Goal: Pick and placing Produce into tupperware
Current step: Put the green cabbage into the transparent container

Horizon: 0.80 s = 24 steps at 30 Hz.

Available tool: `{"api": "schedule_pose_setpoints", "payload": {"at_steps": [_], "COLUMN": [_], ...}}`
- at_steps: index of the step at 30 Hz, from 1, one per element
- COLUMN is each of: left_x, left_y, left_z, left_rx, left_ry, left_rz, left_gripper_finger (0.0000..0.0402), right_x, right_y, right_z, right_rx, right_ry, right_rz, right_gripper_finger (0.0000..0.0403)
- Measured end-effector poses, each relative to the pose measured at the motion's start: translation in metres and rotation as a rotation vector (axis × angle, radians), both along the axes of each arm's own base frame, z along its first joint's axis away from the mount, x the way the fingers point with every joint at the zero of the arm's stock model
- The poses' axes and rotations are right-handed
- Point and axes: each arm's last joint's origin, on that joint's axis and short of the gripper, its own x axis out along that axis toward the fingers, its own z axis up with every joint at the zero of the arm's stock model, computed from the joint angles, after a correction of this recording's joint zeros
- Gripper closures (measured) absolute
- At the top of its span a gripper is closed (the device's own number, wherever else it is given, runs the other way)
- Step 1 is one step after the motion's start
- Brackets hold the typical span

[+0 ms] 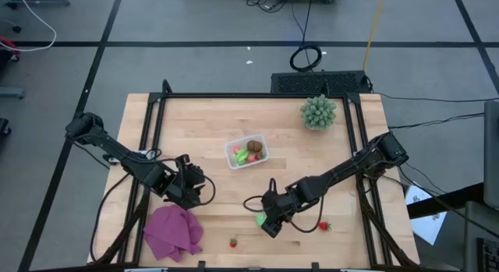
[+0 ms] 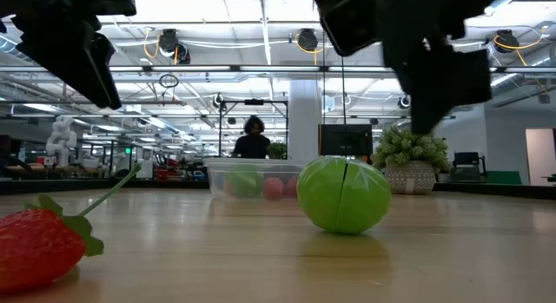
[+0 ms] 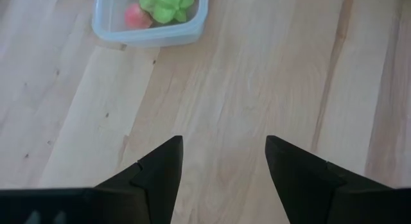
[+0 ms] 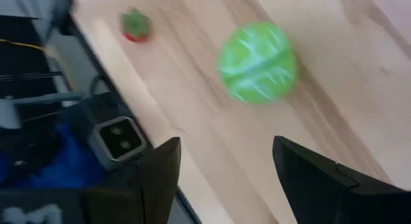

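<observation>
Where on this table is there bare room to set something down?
Bare wood lies between the tupperware and the left rail, and between the plant and the right hand. The front edge is crowded: purple cloth, strawberries, green ball, both hands.

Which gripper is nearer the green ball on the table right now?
Right. The right gripper hangs open almost over the green ball, not touching it. The left gripper, also open, waits well off to the ball's left, near the purple cloth.
</observation>
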Motion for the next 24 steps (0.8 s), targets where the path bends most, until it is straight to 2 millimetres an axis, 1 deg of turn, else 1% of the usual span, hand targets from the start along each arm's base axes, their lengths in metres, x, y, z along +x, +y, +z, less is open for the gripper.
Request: {"api": "schedule_pose_setpoints", "payload": {"at_steps": [3,6,9,11,14,17,20,22,24], "left_x": [0.000,0.000,0.000,0.000,0.000,0.000,0.000,0.000,0.000], "left_y": [0.000,0.000,0.000,0.000,0.000,0.000,0.000,0.000,0.000], "left_z": [0.000,0.000,0.000,0.000,0.000,0.000,0.000,0.000,0.000], "left_rx": [0.007,0.006,0.006,0.005,0.005,0.002,-0.005,-0.005,-0.006], "left_ry": [-0.004,-0.005,-0.005,-0.006,-0.005,-0.007,-0.003,-0.003,-0.003], "left_rz": [0.003,0.004,0.005,0.005,0.004,0.008,0.008,0.008,0.008], "left_gripper_finger": [0.0174,0.0174,0.0174,0.0174,0.0174,0.0174,0.0174,0.0174,0.0174], "right_x": [-0.005,-0.005,-0.001,0.004,0.013,0.022,0.023,0.022,0.020], "right_y": [-0.002,-0.005,-0.008,-0.011,-0.017,-0.024,-0.030,-0.031,-0.031], "right_z": [-0.003,-0.003,0.002,0.013,0.038,0.067,0.095,0.105,0.107], "right_rx": [-0.022,-0.030,-0.029,-0.007,-0.004,-0.015,-0.061,-0.118,-0.178], "right_ry": [0.058,0.068,0.062,0.042,0.026,-0.016,-0.030,-0.041,-0.052], "right_rz": [-0.005,-0.008,-0.012,-0.013,-0.007,0.001,-0.006,0.002,0.032], "right_gripper_finger": [0.0165,0.0165,0.0165,0.0165,0.0165,0.0165,0.0165,0.0165,0.0165]}}
